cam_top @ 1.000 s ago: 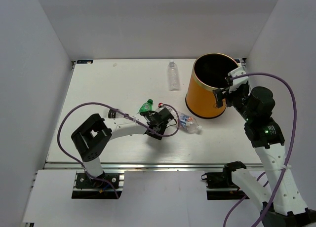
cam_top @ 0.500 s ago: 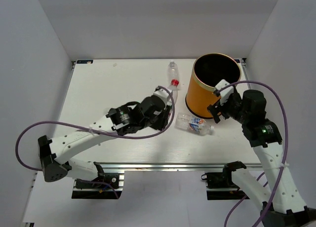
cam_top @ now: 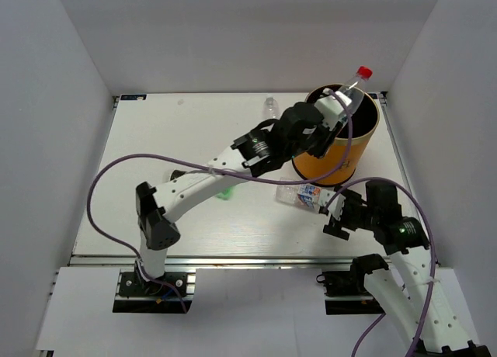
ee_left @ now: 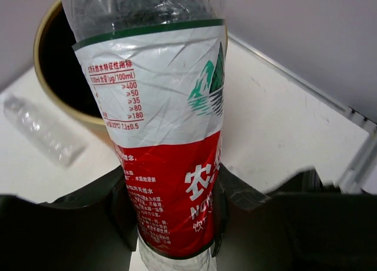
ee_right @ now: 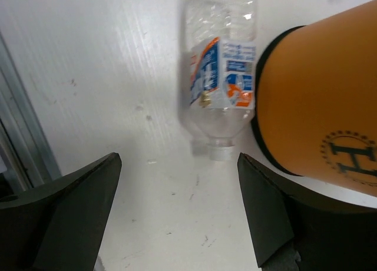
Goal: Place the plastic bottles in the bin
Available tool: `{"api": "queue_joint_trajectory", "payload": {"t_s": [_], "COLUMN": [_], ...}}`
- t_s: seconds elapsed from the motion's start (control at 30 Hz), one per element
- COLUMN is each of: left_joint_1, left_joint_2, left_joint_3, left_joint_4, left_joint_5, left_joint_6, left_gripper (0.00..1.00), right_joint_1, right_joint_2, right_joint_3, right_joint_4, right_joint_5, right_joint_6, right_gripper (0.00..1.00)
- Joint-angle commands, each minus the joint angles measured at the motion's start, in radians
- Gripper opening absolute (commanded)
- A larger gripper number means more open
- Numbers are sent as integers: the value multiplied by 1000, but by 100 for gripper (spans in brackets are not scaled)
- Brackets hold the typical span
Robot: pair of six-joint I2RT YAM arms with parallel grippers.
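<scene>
Glossy plastic bottle (ee_left: 171,165), matt bin (ee_right: 318,88)

The bin (cam_top: 365,147) stands near the table's (cam_top: 155,140) far right corner. One bottle (cam_top: 303,194) lies just before it. Another bottle (cam_top: 270,106) lies left of it by the far edge. A third bottle (cam_top: 353,85) is up over its rim.

The bin (cam_top: 335,164) is showing orange walls, a black inside, a pale rim and a dark ringed H logo. The red-cap bottle (ee_left: 171,165) is wearing a label running white with a green band and green peak above, red with white characters below. The blue-label bottle (ee_right: 222,76) is showing blue, orange and white on clear plastic, and a green bottle (cam_top: 226,192) is lying on the white table (cam_top: 155,140).
</scene>
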Motion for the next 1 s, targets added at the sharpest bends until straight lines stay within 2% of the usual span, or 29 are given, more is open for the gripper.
{"api": "queue_joint_trajectory", "payload": {"t_s": [0.0,0.17,0.23,0.33,0.4,0.53,0.57,0.77,0.8,0.83,0.97], "left_joint_1": [11,20,20,20,20,20,29,63,63,75,75], "left_joint_2": [53,125,134,148,194,314,334,398,407,407,380], "left_joint_3": [97,88,39,24,80,206,217,226,226,226,226], "left_joint_4": [122,388,513,633,646,600,591,591,591,591,571], "left_joint_5": [-5,-128,-166,-186,-206,-240,-240,-275,-284,-284,-275], "left_joint_6": [107,107,107,107,107,116,116,64,53,53,44], "left_gripper": [10,17,19,21,24,39,52,83,94,100,100], "right_joint_1": [-2,-5,-2,0,0,-3,0,-2,0,-3,-2], "right_joint_2": [-49,-96,-104,-136,-144,-158,-156,-168,-167,-167,-164], "right_joint_3": [-52,-107,-128,-145,-162,-187,-191,-188,-187,-184,-193], "right_joint_4": [-47,-32,-21,-7,1,82,105,145,146,148,188], "right_joint_5": [-40,-33,-23,-22,-19,19,23,21,14,12,23], "right_joint_6": [-127,-129,-120,-109,-111,-45,-26,6,9,11,26], "right_gripper": [85,85,85,85,85,87,89,90,90,90,90]}}
